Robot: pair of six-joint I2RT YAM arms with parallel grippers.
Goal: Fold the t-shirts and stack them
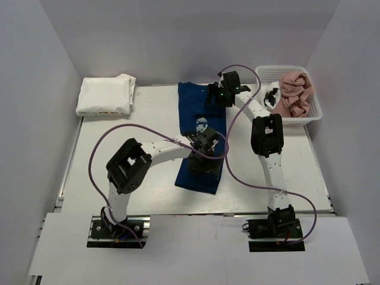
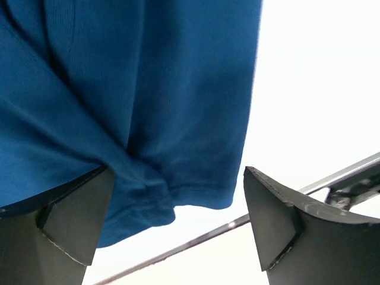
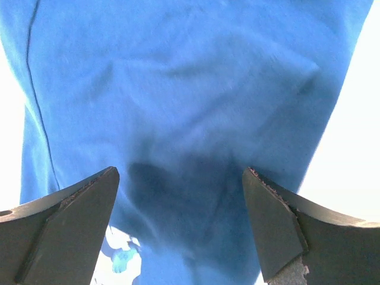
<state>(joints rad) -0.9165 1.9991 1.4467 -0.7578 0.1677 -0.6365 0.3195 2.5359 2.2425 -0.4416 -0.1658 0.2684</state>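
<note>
White counter (image 1: 148,119) with a navy t-shirt (image 1: 196,110) lying lengthwise in the middle.
At its near end sits the left end effector (image 1: 202,159), at its far end the right end effector (image 1: 221,96), both spread apart.

I count one navy t-shirt (image 1: 191,107) at centre, one folded white pile (image 1: 105,95) at ten o'clock, layers uncountable from here, and at two o'clock one basket (image 1: 285,69) holding one pink t-shirt (image 1: 295,93) and one white t-shirt (image 1: 273,96).
</note>
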